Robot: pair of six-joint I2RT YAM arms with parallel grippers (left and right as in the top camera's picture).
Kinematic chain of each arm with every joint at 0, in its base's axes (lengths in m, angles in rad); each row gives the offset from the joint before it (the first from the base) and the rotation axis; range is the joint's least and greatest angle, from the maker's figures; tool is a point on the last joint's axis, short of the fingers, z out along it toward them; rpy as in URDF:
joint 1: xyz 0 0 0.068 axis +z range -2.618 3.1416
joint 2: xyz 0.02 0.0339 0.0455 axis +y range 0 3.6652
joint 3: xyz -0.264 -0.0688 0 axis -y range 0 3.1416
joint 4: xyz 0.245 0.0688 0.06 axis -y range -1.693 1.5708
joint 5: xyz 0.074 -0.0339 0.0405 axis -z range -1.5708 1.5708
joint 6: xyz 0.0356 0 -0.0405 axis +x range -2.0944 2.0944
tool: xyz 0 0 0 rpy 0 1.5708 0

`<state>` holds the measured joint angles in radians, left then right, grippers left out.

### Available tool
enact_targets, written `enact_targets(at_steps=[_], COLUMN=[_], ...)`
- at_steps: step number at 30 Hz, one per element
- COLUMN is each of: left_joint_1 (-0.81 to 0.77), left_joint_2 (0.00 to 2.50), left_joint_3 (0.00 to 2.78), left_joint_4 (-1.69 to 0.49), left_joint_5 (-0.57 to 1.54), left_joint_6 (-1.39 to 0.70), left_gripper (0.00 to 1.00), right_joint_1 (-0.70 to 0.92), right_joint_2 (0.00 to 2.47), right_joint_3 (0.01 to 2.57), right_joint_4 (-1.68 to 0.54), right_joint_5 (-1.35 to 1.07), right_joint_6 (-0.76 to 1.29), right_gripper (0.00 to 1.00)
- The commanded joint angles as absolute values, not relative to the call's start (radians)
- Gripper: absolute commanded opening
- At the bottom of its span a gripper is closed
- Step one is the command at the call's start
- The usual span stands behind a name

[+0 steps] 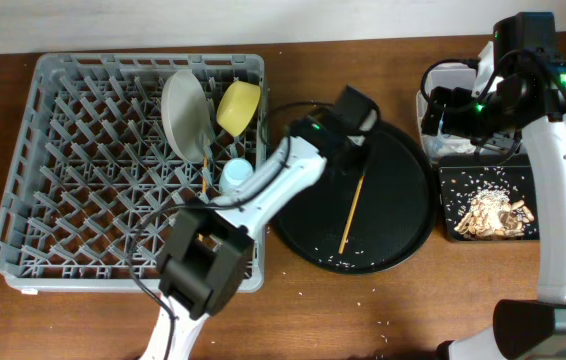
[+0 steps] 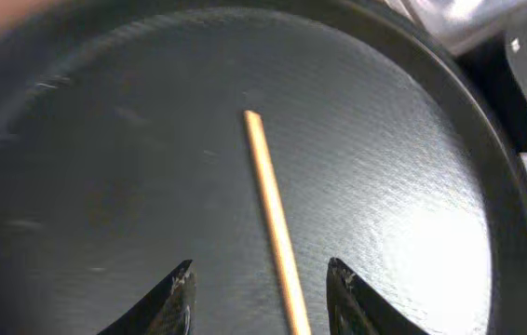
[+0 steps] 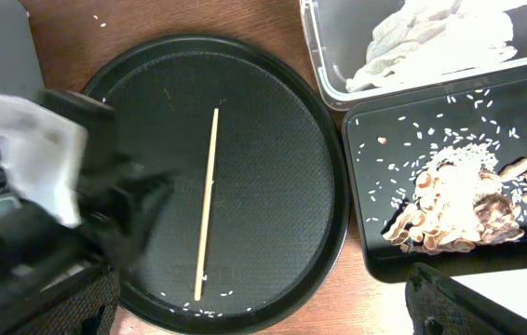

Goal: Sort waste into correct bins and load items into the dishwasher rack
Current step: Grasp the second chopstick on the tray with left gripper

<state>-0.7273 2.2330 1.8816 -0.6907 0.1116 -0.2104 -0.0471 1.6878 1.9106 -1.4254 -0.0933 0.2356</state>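
One wooden chopstick lies on the large round black tray. It also shows in the left wrist view and the right wrist view. My left gripper is open just above the tray, its fingers on either side of the chopstick. The grey dishwasher rack holds the pale plate, the yellow bowl, the light blue cup and a chopstick. My right gripper is open and empty, high above the bins. The clear tub holds white napkins. The black rectangular tray holds food scraps and rice.
Loose rice grains lie at the round tray's near edge and a few on the wooden table. The bins stand at the far right, close beside the round tray. The pink cup is not in view.
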Motion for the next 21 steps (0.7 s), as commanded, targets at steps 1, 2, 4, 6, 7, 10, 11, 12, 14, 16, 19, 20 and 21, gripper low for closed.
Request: enact_targets(at_steps=[1,2,4,6,7,10,11,12,14,16,19,20,21], left_joint_1=[-0.765,-0.766,-0.765,-0.765,-0.766,-0.777,-0.782,-0.788,-0.79,-0.79,-0.79,-0.79,-0.79], left_joint_2=[2.32,2.331,2.349,2.356,2.358,2.376,2.39,2.402,2.405,2.405,2.405,2.406,2.406], left_joint_3=[1.888,1.888,1.888,1.888,1.887,1.887,1.887,1.888,1.888,1.888,1.888,1.888,1.888], left_joint_4=[-0.691,-0.689,-0.688,-0.68,-0.674,-0.663,-0.659,-0.654,-0.654,-0.654,-0.655,-0.655,-0.656], left_joint_5=[0.082,0.082,0.082,0.082,0.082,0.071,0.058,0.046,0.043,0.043,0.037,0.037,0.037], left_joint_6=[-0.207,-0.208,-0.207,-0.208,-0.207,-0.196,-0.186,-0.184,-0.181,-0.181,-0.181,-0.181,-0.181], left_gripper=[0.45,0.45,0.45,0.44,0.44,0.44,0.44,0.44,0.44,0.36,0.2,0.14,0.07], right_joint_1=[-0.046,-0.046,-0.046,-0.046,-0.046,-0.046,-0.046,-0.046,-0.046,-0.046,-0.046,-0.046,-0.046], right_joint_2=[1.691,1.691,1.691,1.691,1.691,1.691,1.691,1.691,1.691,1.691,1.691,1.691,1.691], right_joint_3=[1.909,1.909,1.909,1.909,1.909,1.909,1.909,1.909,1.909,1.909,1.909,1.909,1.909], right_joint_4=[-1.425,-1.425,-1.425,-1.425,-1.425,-1.425,-1.425,-1.425,-1.425,-1.425,-1.425,-1.425,-1.425], right_joint_5=[-0.077,-0.077,-0.077,-0.077,-0.077,-0.077,-0.077,-0.077,-0.077,-0.077,-0.077,-0.077,-0.077], right_joint_6=[0.24,0.24,0.24,0.24,0.24,0.24,0.24,0.24,0.24,0.24,0.24,0.24,0.24], right_gripper=[0.99,0.98,0.98,0.99,0.98,0.99,0.98,0.99,0.99,0.99,0.98,0.98,0.99])
